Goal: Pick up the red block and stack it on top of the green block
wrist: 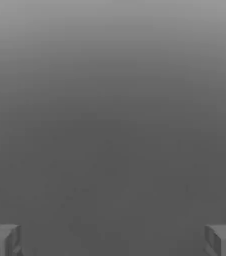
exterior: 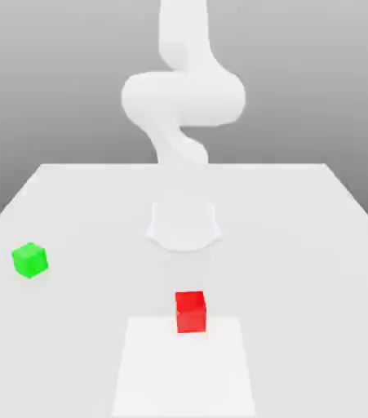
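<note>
- In the exterior view we see the red block (exterior: 191,312) resting on the bench (exterior: 317,245), near the front and about in the middle, at the far edge of a paler square patch (exterior: 184,367).
- The green block (exterior: 29,260) rests well apart from it, toward the exterior view's left and a little farther back. The arm (exterior: 183,102) rises behind both blocks.
- We judge the red block to be light and stiff, a plain cube with smooth faces, so it may slip a little under a weak hold. Two opposite flat sides, taken around the middle of their height, look to us the best place to grip.
- The green block seems about the same size, so its top gives only a small landing face.
- In the hand view the gripper (wrist: 113,241) is spread wide: its two fingertips (wrist: 2,240) stand at opposite edges with nothing between them, only grey background ahead.
</note>
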Robot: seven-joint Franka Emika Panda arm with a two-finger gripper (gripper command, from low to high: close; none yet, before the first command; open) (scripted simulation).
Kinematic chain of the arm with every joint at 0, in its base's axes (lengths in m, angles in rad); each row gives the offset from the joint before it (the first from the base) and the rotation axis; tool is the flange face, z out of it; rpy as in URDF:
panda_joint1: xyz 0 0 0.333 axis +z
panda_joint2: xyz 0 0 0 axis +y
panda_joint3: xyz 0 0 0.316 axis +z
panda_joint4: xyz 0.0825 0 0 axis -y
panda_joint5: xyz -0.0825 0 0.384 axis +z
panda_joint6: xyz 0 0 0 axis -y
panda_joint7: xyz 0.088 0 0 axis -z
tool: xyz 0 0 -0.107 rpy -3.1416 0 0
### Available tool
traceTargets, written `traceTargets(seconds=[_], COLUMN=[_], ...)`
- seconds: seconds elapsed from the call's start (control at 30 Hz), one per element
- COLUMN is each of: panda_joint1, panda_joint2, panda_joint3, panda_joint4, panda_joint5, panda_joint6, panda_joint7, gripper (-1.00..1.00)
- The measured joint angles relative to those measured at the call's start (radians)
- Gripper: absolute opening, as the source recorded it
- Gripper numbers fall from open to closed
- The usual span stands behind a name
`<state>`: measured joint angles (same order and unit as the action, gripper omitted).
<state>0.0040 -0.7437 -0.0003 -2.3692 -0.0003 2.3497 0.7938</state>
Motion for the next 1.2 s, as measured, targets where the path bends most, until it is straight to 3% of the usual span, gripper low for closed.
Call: traceTargets(seconds=[0.57,0.8,0.83,1.03,1.2], panda_joint1=[0.03,0.03,0.031,0.03,0.026], panda_joint2=[0.552,0.868,0.895,0.909,0.777], panda_joint3=[0.002,0.003,0.002,0.002,0.008], panda_joint4=[-0.577,-0.58,-0.576,-0.575,-0.593], panda_joint5=[0.002,-0.004,-0.004,-0.009,-0.003], panda_joint6=[0.462,0.724,0.748,0.759,0.645], panda_joint7=[-0.058,-0.059,-0.058,-0.055,-0.059], gripper=[0.0,0.0,-1.0,-1.0,-1.0])
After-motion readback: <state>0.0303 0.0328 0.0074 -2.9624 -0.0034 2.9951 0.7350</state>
